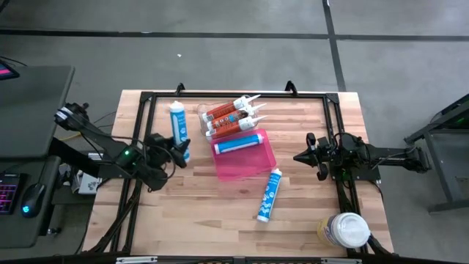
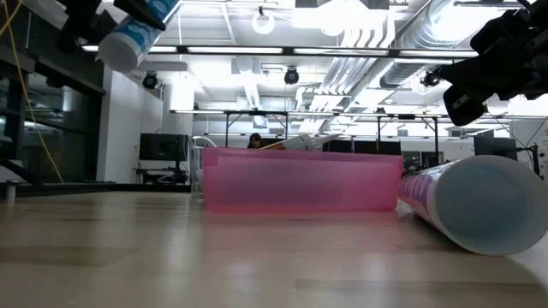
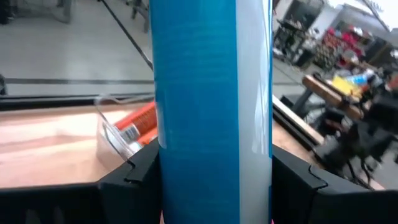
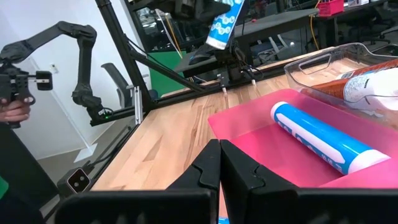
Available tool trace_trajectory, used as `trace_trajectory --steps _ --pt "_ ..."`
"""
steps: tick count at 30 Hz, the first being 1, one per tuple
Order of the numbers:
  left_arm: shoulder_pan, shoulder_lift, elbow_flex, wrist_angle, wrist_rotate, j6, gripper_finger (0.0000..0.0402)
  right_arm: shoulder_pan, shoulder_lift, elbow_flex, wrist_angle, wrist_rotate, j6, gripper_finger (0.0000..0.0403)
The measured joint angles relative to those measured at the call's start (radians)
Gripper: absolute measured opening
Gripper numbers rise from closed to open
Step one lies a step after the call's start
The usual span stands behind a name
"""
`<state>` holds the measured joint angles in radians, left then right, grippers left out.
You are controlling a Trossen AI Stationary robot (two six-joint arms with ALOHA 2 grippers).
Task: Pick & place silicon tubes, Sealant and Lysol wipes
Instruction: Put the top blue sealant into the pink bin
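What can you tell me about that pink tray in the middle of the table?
The pink tray is a shallow, see-through plastic rectangle with low walls, lying flat and slightly askew on the wooden table. One blue-and-white tube lies inside along its far side. A clear tray holding red-and-white tubes sits right behind it. Neither robot hand touches it.

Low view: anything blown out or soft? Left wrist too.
Low view: the ceiling lights glare white, and the near white-and-blue sealant tube lying on the table looms large and soft; the translucent pink tray behind it is clearer. Left wrist view: the blue-and-white tube held between the left gripper's fingers fills the middle of the frame, smeared; the room behind it is blurred.
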<state>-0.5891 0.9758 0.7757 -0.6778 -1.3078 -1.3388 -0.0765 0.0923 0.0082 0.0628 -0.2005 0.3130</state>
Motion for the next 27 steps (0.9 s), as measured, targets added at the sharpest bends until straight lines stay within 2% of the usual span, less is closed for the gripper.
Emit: trace_trajectory --steps 6,9,13,16,19,24,27 --pt "0.006 0.041 0.0 0.208 0.075 0.2 0.0193 0.0 0.0 0.0 0.001 0.0 0.0 0.0001" --pt "0.047 0.053 0.0 0.34 0.167 0.351 0.0193 0.0 0.0 0.0 0.001 0.0 0.0 0.0001" --pt "0.119 0.058 -0.002 0.562 0.336 0.616 0.0193 0.0 0.0 0.0 0.001 0.0 0.0 0.0001" --pt "0.181 0.066 -0.001 0.679 0.471 0.751 0.0193 0.0 0.0 0.0 0.0 0.0 0.0 0.0001" --pt "0.255 0.096 -0.001 0.743 0.631 0.831 0.0193 0.0 0.0 0.0 0.001 0.0 0.0 0.0001" --pt "0.373 0.12 -0.002 0.88 0.981 0.932 0.0193 0.0 0.0 0.0 -0.001 0.0 0.0 0.0001" --pt "0.427 0.156 -0.002 0.979 1.085 0.975 0.0193 0.0 0.0 0.0 -0.001 0.0 0.0 0.0001"
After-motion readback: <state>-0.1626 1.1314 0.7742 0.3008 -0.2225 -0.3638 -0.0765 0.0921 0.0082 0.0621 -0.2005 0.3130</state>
